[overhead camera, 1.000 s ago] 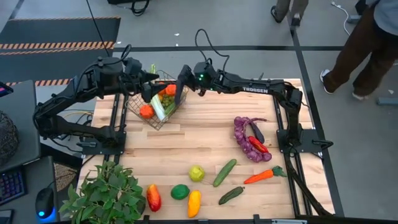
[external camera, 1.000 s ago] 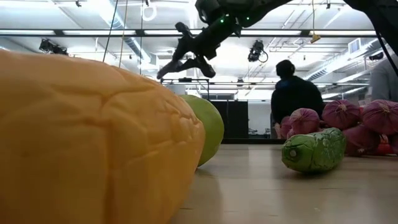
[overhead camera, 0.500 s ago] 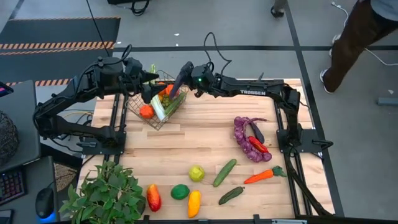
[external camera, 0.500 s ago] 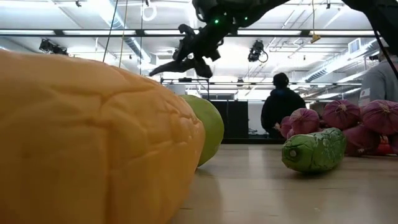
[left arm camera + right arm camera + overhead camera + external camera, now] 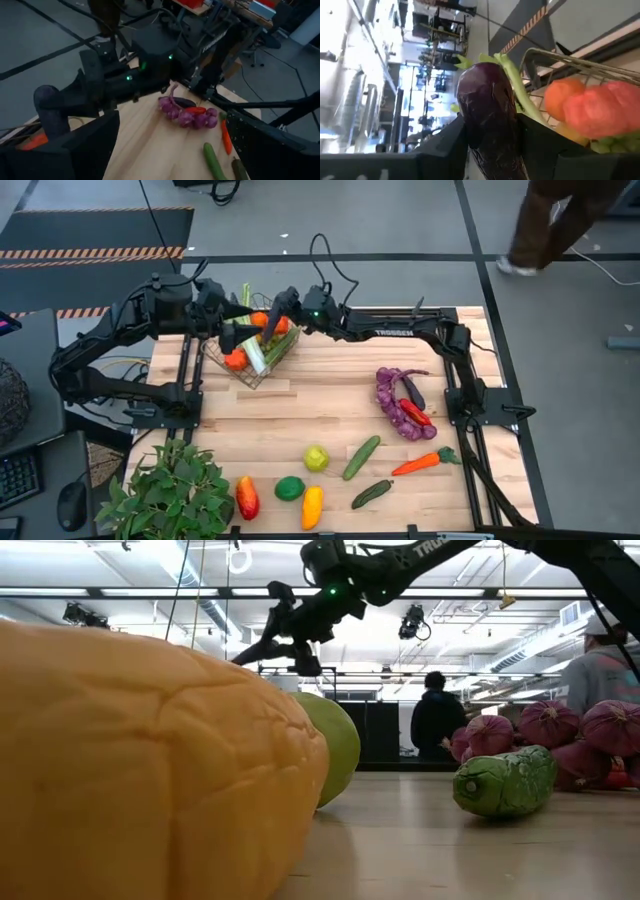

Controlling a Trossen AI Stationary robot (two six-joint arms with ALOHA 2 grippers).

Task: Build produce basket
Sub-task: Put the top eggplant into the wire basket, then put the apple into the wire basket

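Observation:
The wire basket (image 5: 250,350) stands at the table's far left and holds orange, red and celery pieces (image 5: 258,345). My right gripper (image 5: 280,313) is over its far right corner, shut on a dark purple eggplant (image 5: 487,105). The right wrist view shows the basket rim (image 5: 580,62), an orange piece (image 5: 562,97) and a red piece (image 5: 612,112) just beyond the eggplant. My left gripper (image 5: 225,330) is at the basket's left side with its fingers wide apart. I cannot tell whether it touches the basket. My right gripper pinches the eggplant's body (image 5: 485,137) between its two fingers. It comes from the table's right, and the eggplant lies across the fingers. The eggplant's rounded end (image 5: 482,80) sticks out past the fingertips. It is lifted clear, above the basket's contents.
Loose produce lies on the table: a string of purple onions (image 5: 395,405) with an eggplant and a red piece at the right, a carrot (image 5: 425,463), two cucumbers (image 5: 361,457), and green, yellow and red pieces (image 5: 300,490) near the front. A leafy plant (image 5: 170,490) is at the front left.
My right gripper has carried the eggplant toward the table's left edge, over the basket. My left gripper has moved a little toward the front edge.

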